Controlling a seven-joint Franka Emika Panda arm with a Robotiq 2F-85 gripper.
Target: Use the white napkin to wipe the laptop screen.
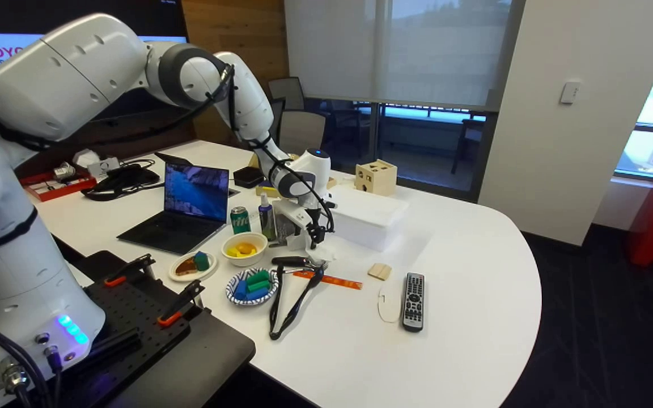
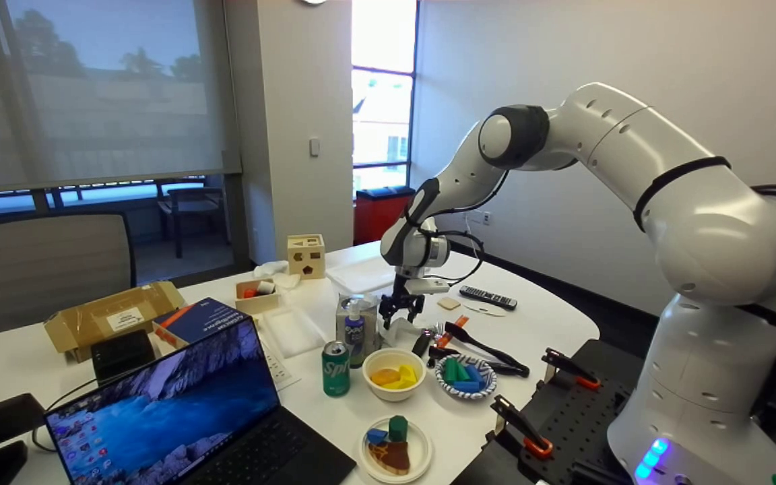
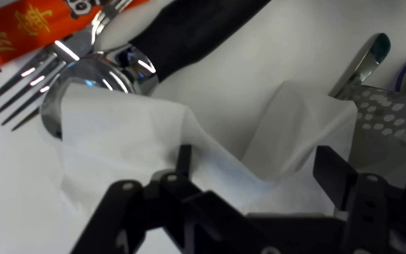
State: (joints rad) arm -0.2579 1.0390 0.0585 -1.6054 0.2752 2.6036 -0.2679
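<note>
Here, the white napkin (image 3: 118,130) is overhung by the gripper (image 3: 256,160), whose jaws are parted; the laptop screen (image 1: 196,190) is seen well to the left in both exterior views.

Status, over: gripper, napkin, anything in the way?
Gripper open over the white napkin. Napkin crumpled, not yet gripped. Its edge partly covers a black-handled utensil; dotted gray box close by, may crowd the grasp.

Patterned box (image 3: 393,151) crowds one side of hand (image 3: 256,162), fork (image 3: 72,47) & black-handled utensil (image 3: 196,31) lie low nr the other, & that box, spray btl (image 2: 356,335) & green can (image 2: 336,370) stand btwn hand & laptop screen (image 2: 172,411), w/ more overhead clearance via low bowl (image 2: 391,395), & free rm on bench (image 1: 474,283) runs alongside remote (image 1: 414,303).
</note>
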